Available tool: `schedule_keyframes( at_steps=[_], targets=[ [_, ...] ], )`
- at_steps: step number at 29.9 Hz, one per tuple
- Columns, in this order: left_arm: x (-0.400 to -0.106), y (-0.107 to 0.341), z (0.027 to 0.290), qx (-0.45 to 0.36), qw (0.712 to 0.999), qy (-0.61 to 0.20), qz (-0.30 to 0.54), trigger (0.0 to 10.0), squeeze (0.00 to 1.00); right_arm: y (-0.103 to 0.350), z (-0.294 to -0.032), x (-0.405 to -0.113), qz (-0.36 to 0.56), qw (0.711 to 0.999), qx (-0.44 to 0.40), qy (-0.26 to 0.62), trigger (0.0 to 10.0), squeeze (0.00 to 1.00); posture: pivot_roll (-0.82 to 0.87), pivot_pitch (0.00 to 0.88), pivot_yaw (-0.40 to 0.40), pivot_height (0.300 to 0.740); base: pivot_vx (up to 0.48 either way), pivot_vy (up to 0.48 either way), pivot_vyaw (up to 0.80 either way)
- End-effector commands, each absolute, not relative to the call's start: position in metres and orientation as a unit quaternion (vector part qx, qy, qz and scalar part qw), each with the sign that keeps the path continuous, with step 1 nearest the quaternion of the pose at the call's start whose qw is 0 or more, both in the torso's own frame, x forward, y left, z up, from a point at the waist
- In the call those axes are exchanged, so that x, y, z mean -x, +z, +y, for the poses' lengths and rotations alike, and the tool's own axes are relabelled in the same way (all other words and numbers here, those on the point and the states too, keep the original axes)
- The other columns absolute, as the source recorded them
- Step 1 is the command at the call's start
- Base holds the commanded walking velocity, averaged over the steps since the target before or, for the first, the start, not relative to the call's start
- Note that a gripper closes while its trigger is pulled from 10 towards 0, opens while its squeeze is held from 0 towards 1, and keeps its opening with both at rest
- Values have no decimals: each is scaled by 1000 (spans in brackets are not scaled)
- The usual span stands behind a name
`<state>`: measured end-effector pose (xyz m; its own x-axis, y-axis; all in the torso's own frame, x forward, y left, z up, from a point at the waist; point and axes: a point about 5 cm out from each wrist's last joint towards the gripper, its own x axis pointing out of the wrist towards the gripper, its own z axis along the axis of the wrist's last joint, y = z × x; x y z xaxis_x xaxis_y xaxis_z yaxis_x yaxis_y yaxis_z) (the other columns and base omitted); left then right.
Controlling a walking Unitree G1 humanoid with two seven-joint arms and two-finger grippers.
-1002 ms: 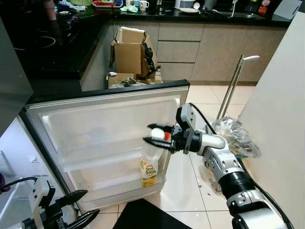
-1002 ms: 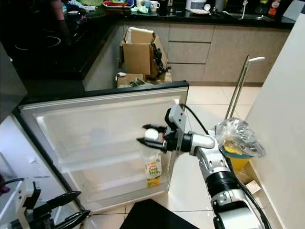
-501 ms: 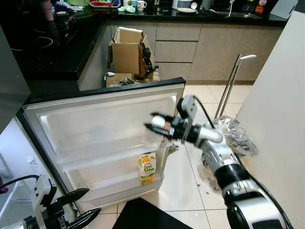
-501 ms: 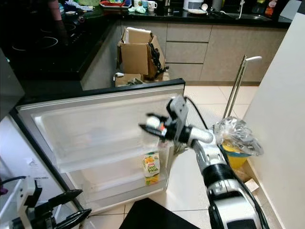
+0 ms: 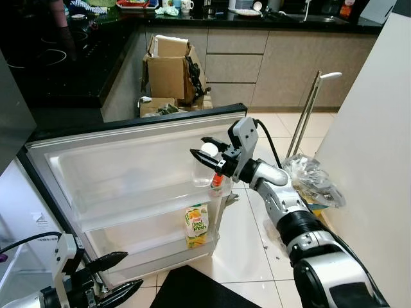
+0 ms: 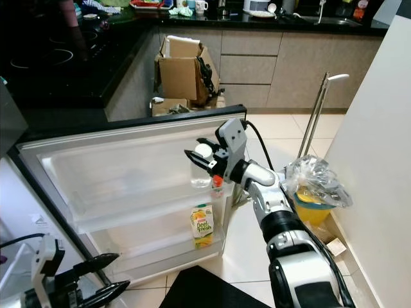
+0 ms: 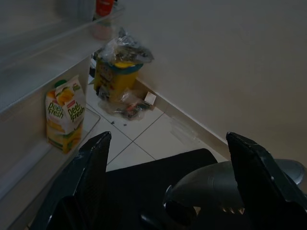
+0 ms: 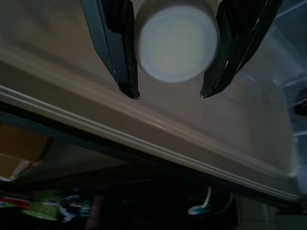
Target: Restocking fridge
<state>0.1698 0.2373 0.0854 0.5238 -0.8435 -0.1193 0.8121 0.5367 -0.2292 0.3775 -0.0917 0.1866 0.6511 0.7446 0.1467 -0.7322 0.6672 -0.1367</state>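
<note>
While our right gripper (image 5: pixel 207 156) holds a clear bottle with a white cap (image 5: pixel 208 149) against the inside of the open fridge door (image 5: pixel 128 168), the restocking looks to us only partly done. Our two black fingers are clamped on the bottle's neck just below the cap; in the right wrist view one finger sits on each side of the round white cap (image 8: pixel 175 40). The bottle hangs above the door's middle shelf (image 5: pixel 138 208), near the door's outer edge, its clear body reaching down behind the shelf rail, though we cannot tell whether its base rests on the shelf yet. Its long axis is close to upright, cap pointing up and a little toward our head camera, base pointing down into the shelf.

A small bottle with a red cap (image 5: pixel 217 183) already stands just beside it on that shelf. One shelf lower, an orange juice carton (image 5: pixel 197 225) stands upright in the bottom door bin. We judge these two as stocked and the clear bottle as the item in hand, with lowering and releasing it left to do.

Our left gripper (image 5: pixel 113 280) hangs idle, low by the foot of the door, its fingers spread apart and holding nothing. A plastic bag with a yellow tub (image 5: pixel 313 185) sits on the tiled floor by the wall
</note>
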Motion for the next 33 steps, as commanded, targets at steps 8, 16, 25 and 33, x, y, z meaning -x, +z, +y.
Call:
schedule_keyframes(
  at_steps=[8, 16, 25, 33],
  targets=[
    [-164, 90, 237, 67, 861, -490, 119, 10000, 0, 190, -83, -382, -110, 923, 51, 364, 10000, 0, 27, 53, -50, 740, 0, 0, 0],
    [-163, 93, 240, 61, 860, -492, 122, 10000, 0, 176, -76, -379, -93, 927, 53, 360, 10000, 0, 32, 62, -45, 740, 0, 0, 0],
    [-162, 95, 240, 60, 859, -493, 124, 10000, 0, 171, -66, -378, -86, 929, 48, 358, 10000, 0, 34, 72, -45, 740, 0, 0, 0],
    [-159, 97, 241, 60, 859, -493, 125, 10000, 0, 169, -63, -379, -86, 933, 80, 339, 10000, 0, 43, 77, -46, 740, 0, 0, 0]
  ],
)
